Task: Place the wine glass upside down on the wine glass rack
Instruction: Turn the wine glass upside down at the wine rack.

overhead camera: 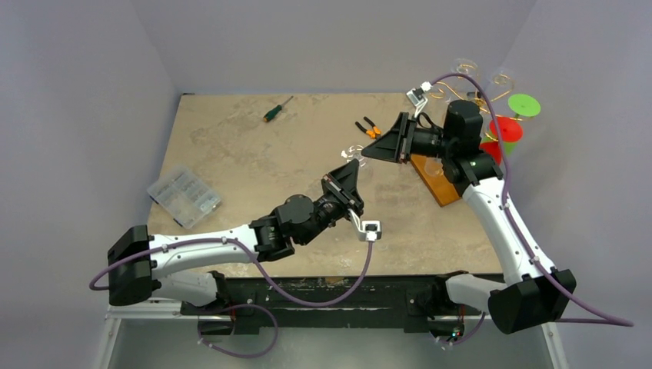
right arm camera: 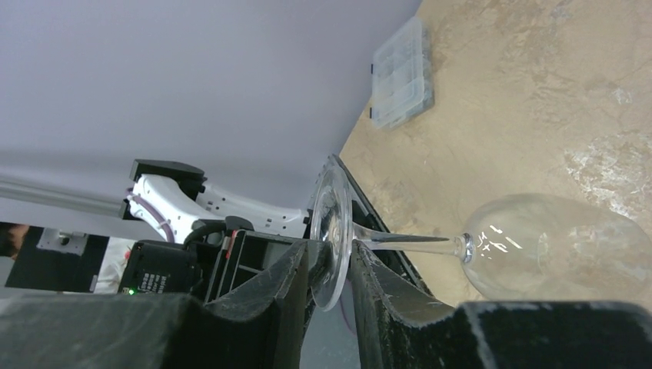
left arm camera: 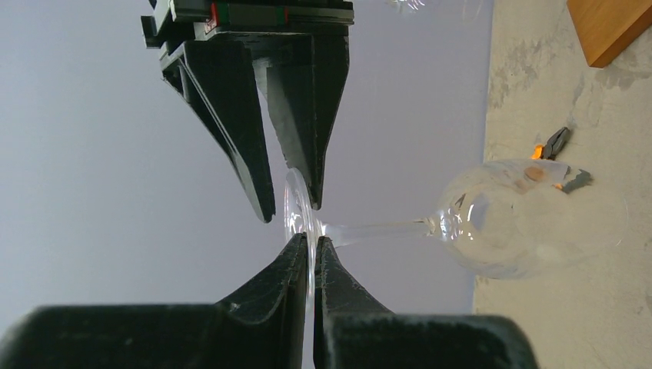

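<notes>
A clear wine glass [overhead camera: 354,151] is held upside down in the air over the middle of the table, its bowl [left arm camera: 530,223] hanging down and its round foot [right arm camera: 332,231] edge-on. My left gripper [left arm camera: 313,242] is shut on the rim of that foot. My right gripper [right arm camera: 330,257] meets it from the opposite side and is open, one finger on each side of the foot with gaps showing. The wine glass rack [overhead camera: 461,92], gold wire on an orange-brown wooden base [overhead camera: 434,181], stands at the far right behind the right arm.
Two clear glasses [overhead camera: 465,65] and a green [overhead camera: 524,104] and a red [overhead camera: 505,129] round piece hang on the rack. A green-handled screwdriver [overhead camera: 277,109] and orange pliers [overhead camera: 369,127] lie at the back. A clear organiser box [overhead camera: 183,196] sits at the left edge.
</notes>
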Controlling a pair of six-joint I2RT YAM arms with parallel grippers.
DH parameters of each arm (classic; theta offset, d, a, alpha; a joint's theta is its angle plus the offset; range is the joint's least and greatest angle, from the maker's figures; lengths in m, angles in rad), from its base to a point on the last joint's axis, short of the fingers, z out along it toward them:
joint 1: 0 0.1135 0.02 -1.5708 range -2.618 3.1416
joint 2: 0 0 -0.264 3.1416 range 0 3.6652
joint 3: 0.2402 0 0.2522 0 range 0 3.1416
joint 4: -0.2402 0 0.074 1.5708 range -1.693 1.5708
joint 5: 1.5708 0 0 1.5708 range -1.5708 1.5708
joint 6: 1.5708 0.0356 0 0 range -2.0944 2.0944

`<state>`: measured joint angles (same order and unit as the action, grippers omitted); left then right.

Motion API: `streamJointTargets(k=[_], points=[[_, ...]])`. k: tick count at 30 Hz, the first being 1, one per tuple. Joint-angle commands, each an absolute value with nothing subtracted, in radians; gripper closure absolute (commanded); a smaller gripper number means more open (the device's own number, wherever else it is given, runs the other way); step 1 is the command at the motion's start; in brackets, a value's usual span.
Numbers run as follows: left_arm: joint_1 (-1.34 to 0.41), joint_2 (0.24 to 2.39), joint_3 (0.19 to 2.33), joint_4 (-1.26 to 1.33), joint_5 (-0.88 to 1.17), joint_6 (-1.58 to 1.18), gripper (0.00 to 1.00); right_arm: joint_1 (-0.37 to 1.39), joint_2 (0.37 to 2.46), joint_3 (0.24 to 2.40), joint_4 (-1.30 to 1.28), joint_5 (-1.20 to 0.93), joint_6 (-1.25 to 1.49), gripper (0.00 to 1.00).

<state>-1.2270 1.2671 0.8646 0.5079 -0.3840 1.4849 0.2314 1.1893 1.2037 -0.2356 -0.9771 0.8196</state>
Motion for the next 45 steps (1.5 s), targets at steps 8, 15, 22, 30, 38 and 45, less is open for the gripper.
streamJointTargets(k=[8,15,22,30,38,45], points=[[-1.255,1.267,0.928,0.596,-0.402,1.496,0.95,0.236,1.203,1.203,-0.110,-1.006,0.926,1.00],[-1.287,1.188,0.895,0.554,-0.398,1.367,0.44,0.199,1.239,1.283,-0.056,-1.065,1.040,1.00],[-1.319,0.997,0.887,0.401,-0.446,1.117,0.25,0.133,1.246,1.372,-0.067,-1.071,1.073,1.00],[-1.317,0.722,0.895,0.099,-0.531,0.792,0.09,0.016,1.227,1.433,-0.109,-1.063,1.109,1.00],[-1.248,0.552,0.886,-0.217,-0.689,0.548,0.01,-0.112,1.243,1.441,-0.095,-1.048,1.177,1.00],[-1.144,0.454,0.816,-0.303,-0.672,0.427,0.00,-0.181,1.247,1.462,-0.178,-1.005,1.156,1.00]])
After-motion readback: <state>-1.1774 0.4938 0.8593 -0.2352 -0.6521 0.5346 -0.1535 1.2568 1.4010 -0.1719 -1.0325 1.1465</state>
